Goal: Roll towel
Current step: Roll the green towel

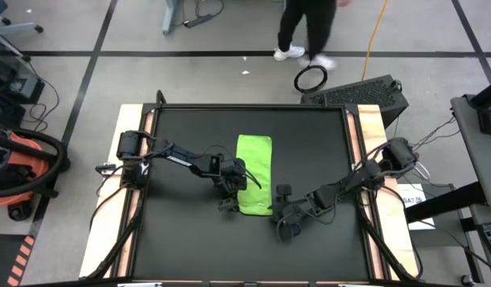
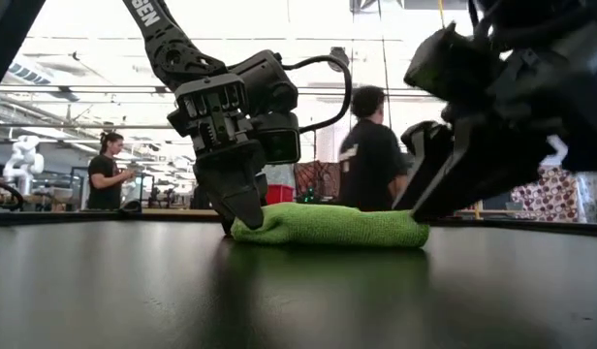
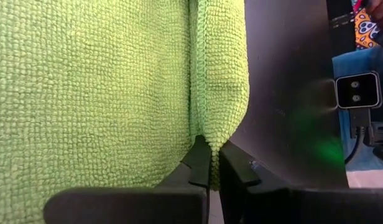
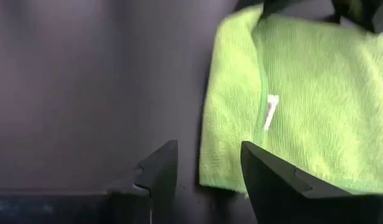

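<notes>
Start of rolling: left pincer (image 3: 210,163) pinching towel (image 1: 255,171) edge at its near end, mid-surface; right pincer (image 4: 207,163) spread beside near corner. Next: turn edge over.

A black table mat (image 1: 182,239) carries the folded lime-green towel (image 1: 255,171) near its middle

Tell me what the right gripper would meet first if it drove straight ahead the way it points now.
Probably the towel: its near corner lies just ahead of the open right gripper, partly in line with the gap. Depth is unclear, so the black mat might come first.
</notes>
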{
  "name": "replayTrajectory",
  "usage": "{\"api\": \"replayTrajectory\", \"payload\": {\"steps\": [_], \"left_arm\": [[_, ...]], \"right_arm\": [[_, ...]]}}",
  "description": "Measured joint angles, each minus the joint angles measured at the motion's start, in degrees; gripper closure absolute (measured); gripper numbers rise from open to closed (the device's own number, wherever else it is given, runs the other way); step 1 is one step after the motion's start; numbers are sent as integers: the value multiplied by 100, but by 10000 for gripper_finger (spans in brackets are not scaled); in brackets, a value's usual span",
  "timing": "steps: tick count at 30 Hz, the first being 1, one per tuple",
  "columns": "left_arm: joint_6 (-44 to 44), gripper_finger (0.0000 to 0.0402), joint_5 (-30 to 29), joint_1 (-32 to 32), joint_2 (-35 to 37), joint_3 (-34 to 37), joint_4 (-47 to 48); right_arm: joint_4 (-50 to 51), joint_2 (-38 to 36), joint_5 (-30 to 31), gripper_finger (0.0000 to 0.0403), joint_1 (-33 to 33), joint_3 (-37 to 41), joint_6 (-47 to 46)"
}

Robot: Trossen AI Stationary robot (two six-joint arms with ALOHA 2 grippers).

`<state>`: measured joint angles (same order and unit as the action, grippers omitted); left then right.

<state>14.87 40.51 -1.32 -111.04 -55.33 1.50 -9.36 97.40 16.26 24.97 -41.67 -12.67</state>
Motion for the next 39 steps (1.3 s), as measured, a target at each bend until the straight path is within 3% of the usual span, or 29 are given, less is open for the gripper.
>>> {"api": "replayTrajectory", "payload": {"steps": [8, 12, 17, 24, 31, 36, 39], "left_arm": [[-20, 388, 144, 4, -3, 0, -37], [-15, 388, 222, 4, -5, 0, -75], [-31, 388, 385, 8, -11, 0, -129], [-77, 381, 365, 30, 13, 0, -123], [-487, 298, 284, 157, 284, 24, 28], [-823, 211, -455, 291, 552, 22, 452], [-1172, 180, -1047, 548, 738, 15, 520]], "right_arm": [[-193, 361, 14, 243, -144, 4, -17], [-280, 376, -188, 295, -326, 4, -75], [-333, 374, -1298, 391, -695, 4, -222], [-266, 374, -3371, 399, -1333, 0, -809], [-99, 380, -4972, 400, -1956, 11, -1389], [-50, 380, -5445, 400, -2238, 11, -1550], [29, 377, -5491, 400, -2343, 8, -1565]]}}
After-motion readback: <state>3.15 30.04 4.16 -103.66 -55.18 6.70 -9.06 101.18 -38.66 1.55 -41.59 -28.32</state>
